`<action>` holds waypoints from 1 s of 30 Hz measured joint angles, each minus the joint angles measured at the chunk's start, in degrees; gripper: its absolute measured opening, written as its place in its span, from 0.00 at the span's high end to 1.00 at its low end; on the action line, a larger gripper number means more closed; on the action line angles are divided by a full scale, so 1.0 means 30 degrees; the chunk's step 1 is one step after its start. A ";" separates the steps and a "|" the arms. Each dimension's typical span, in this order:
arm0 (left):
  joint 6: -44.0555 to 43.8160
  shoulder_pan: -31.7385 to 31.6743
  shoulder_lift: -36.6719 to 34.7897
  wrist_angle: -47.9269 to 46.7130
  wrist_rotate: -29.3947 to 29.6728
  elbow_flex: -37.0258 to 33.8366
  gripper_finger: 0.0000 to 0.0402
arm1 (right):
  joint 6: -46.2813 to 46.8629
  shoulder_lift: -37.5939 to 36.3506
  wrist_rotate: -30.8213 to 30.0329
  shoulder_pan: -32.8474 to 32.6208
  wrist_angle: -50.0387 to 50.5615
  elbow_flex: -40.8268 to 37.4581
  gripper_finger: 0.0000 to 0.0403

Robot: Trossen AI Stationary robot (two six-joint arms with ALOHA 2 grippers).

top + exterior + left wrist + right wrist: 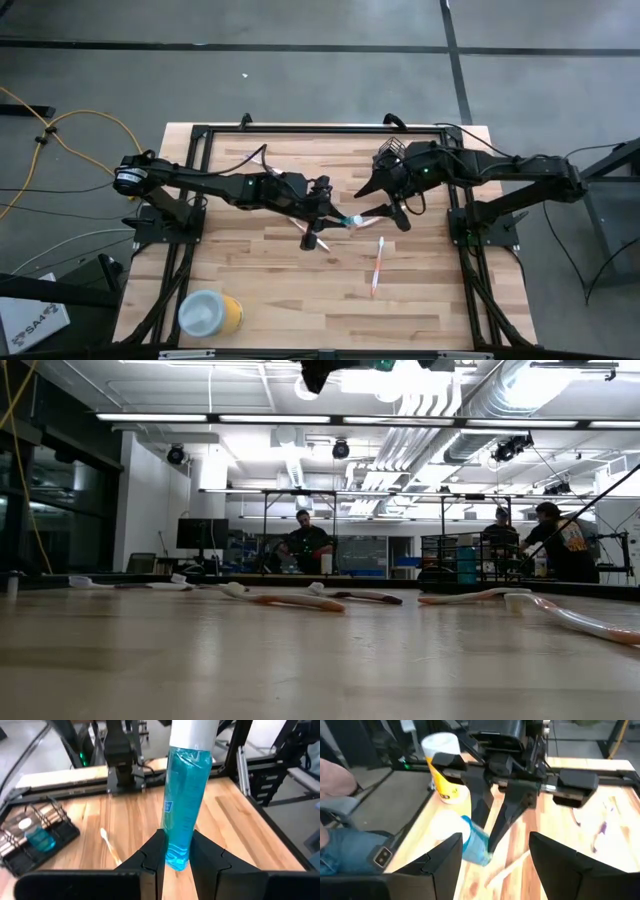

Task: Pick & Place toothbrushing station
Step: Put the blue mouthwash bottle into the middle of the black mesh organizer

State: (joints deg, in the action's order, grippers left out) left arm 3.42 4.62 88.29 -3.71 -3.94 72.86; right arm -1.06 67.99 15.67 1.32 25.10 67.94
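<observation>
Left gripper (175, 862): over the middle of the pale wooden table (280, 290); fingers clamped on the foot of a translucent blue plastic tube with a white cap (182, 795), lifted clear of the boards.

Right gripper (492, 852): just beside the tube's capped end, fingers part open and holding nothing; it faces the left gripper.

Holder: the small black wire-mesh box (30, 837) stands near the table's far edge on the right arm's side; a second small blue tube (39, 840) already lies in it.

Toothbrushes: one thin pale brush (378, 264) lies loose on the boards nearer the front edge; another (110, 846) lies between tube and holder. The low view shows several more flat on the table.

Step in hand: probably a hand-over of the tube, or its carry toward the holder.

Next move: the open fingers would need to close round the cap end before the left lets go.

Open room: bare boards toward the front; the yellow cylinder with a white top (210, 314) stands well apart at the front left corner. The grippers crowd each other at centre.
</observation>
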 joint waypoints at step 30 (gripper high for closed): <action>-0.1020 0.0000 -0.0007 -0.2925 0.2372 0.0000 0.84 | -0.0272 0.1859 -0.3672 -0.1464 0.2079 -0.0036 0.45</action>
State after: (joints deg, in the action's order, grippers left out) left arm 0.36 4.62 88.27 -12.49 3.18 72.86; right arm -1.88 73.56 4.65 -3.07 31.34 67.83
